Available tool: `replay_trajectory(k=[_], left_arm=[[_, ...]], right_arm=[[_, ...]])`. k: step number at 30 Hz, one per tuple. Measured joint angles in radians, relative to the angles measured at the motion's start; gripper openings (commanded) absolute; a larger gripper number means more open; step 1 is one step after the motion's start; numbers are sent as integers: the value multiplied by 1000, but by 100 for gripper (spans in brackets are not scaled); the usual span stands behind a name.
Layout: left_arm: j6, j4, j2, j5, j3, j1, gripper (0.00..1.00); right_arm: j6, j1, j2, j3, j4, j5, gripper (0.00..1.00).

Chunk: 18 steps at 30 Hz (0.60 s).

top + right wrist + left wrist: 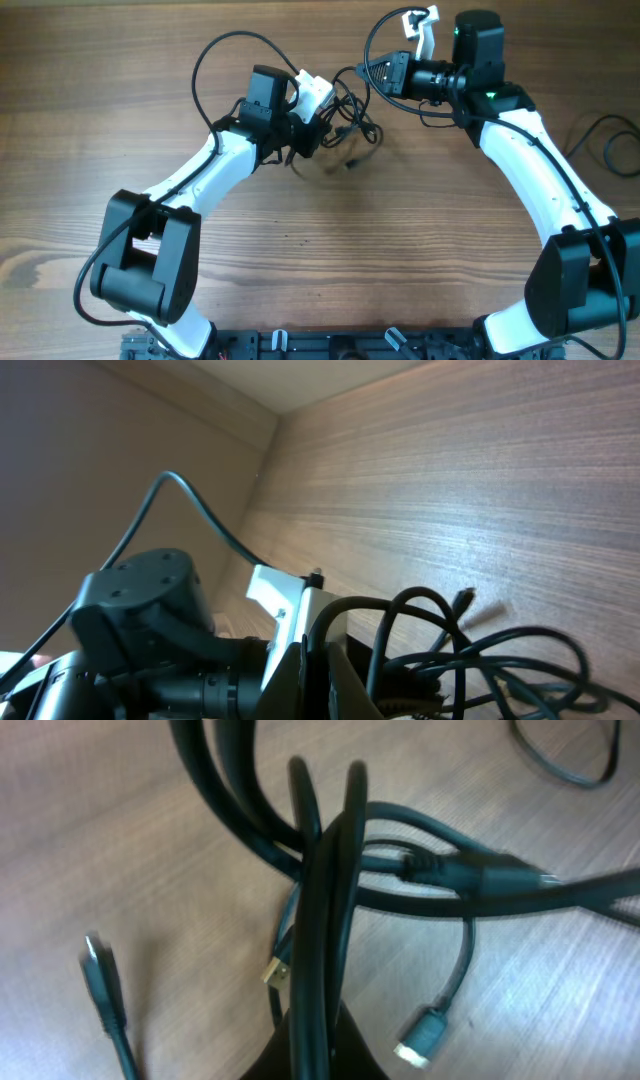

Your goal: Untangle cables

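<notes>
The cables [350, 112] form a loose black tangle above the wooden table between my two grippers. My left gripper [312, 124] is at the tangle's left side, shut on a pair of strands [322, 900] that run straight up out of its jaws [318, 1035]. Around them lie a gold-tipped plug [274, 970], a silver-tipped plug [422, 1042] and a dark plug [98, 975]. My right gripper [372, 73] is at the tangle's upper right, shut on one looping strand [400, 610] pinched between its fingers [345, 660].
A thick black wire [603, 140] loops on the table at the far right, also in the left wrist view [565, 765]. The left arm's own wire [215, 55] arcs above its wrist. The left arm's body [140, 610] fills the right wrist view's lower left.
</notes>
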Motion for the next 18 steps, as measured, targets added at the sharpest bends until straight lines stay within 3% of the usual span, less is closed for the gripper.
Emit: replay_trajectory(k=[6, 10, 14, 18], left_arm=[[-215, -282, -2, -225, 5, 121, 4], [-335, -304, -2, -310, 5, 226, 4], [-460, -366, -2, -433, 5, 367, 4], [-489, -364, -2, -425, 4, 416, 4]], right_arm=[[10, -3, 0, 0, 21, 2, 4], [23, -57, 0, 0, -8, 108, 4], [31, -190, 0, 3, -143, 303, 4], [-15, -248, 0, 4, -310, 451, 6]])
